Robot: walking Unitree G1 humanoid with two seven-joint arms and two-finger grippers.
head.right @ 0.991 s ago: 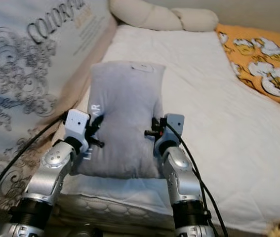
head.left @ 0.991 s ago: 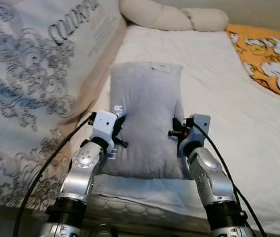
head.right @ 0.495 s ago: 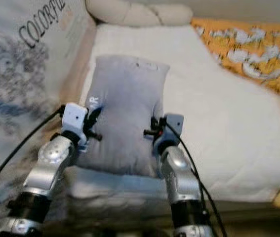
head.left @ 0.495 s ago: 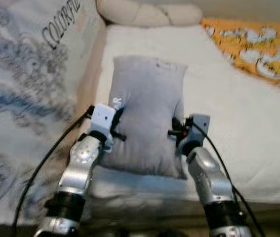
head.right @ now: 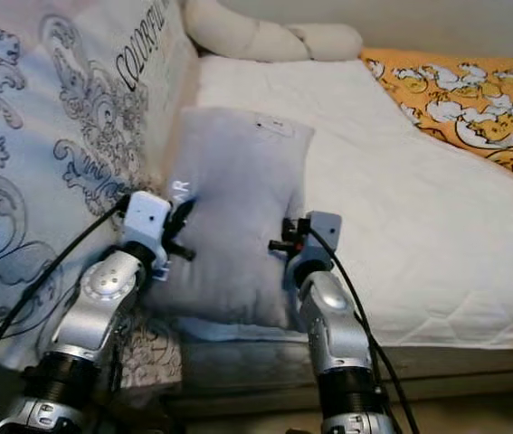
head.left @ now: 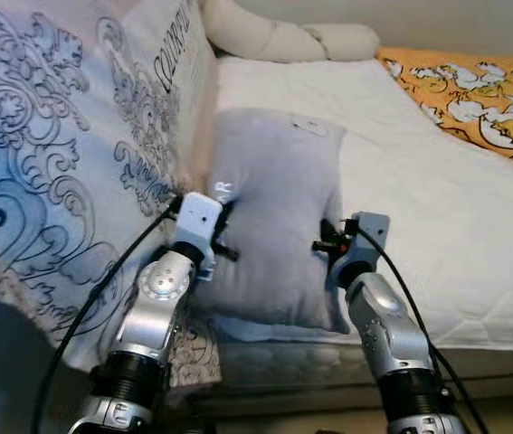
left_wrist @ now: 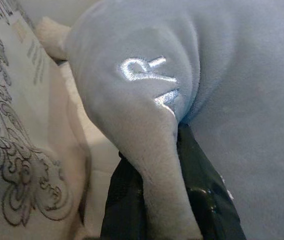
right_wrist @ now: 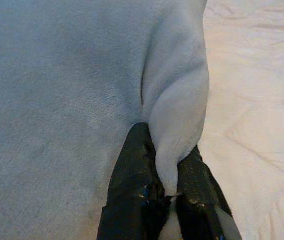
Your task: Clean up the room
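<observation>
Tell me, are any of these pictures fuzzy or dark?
The right eye view is fairly sharp, the left somewhat soft; both are evenly lit, darker only under the bed edge. Left wrist view: the pillow looks bluish, its silver letters crisp, the black fingers a bit soft. Right wrist view: bright, with the sheet soft.

Bed (head.left: 437, 208): white quilted cover. Orange patterned blanket (head.left: 473, 90) along its far right edge. Long cream bolster (head.left: 283, 38) across the head end. Large printed white cushion (head.left: 66, 154), scrollwork and lettering, standing against the left edge.
</observation>
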